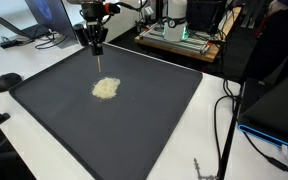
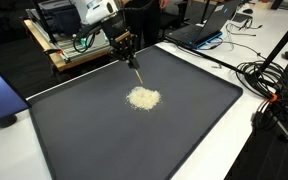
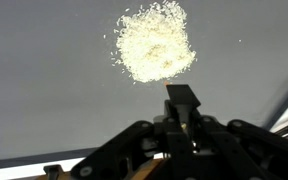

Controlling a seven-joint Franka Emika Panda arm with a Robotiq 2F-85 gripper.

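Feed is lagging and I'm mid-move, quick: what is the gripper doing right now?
Gripper: closed, holding a thin stick that points down toward the pile of grains on the black mat.

Your arm [image 2: 96, 10]: white, rounded shell on the last link in an exterior view. An orange-red band [image 1: 96, 8] sits just above the wrist. Your gripper [image 2: 130, 56]: matte black, blocky, tapering downward. In the wrist view it shows black linkage bars, mirrored on either side.

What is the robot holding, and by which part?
A thin stick-like tool, pinched at its upper end between the fingers, its free end pointing down near the grain pile.
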